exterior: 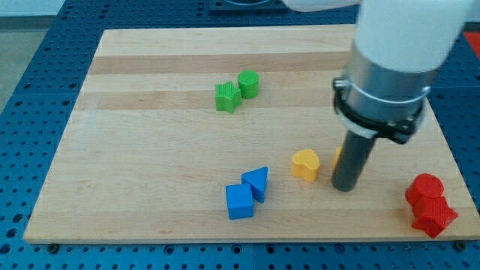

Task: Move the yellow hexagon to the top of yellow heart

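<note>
Wooden board (150, 165): yellow hexagon (338, 156) behind my tip (343, 187).

Bright, even light falls from above on the pale wooden board (150, 150); colours read clearly and nothing is dim; shadows are soft and short, a faint dark patch hugging the base of each block, such as the yellow heart (305, 164) and the 2 blue blocks (246, 193); the white arm housing (405, 30) is nearly washed out; focus is slightly soft throughout; edges show no obvious bending.
</note>
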You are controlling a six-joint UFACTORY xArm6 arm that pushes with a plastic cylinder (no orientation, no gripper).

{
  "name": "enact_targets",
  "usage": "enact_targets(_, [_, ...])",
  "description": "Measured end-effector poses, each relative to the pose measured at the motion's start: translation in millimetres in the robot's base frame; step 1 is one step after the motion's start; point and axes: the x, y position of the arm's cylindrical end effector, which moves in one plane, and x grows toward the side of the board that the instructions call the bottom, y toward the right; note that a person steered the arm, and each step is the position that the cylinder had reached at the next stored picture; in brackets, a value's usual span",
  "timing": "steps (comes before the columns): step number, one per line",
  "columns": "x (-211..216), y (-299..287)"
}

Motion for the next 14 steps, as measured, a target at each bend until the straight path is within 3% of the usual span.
enact_targets(1, [10,4])
enact_targets(2, [-10,14])
enact_targets(3, [-61,14])
enact_targets(5, [-78,14])
enact_targets(6, [-131,35])
enact_targets(7, [-150,26])
enact_targets(14, [-51,-100])
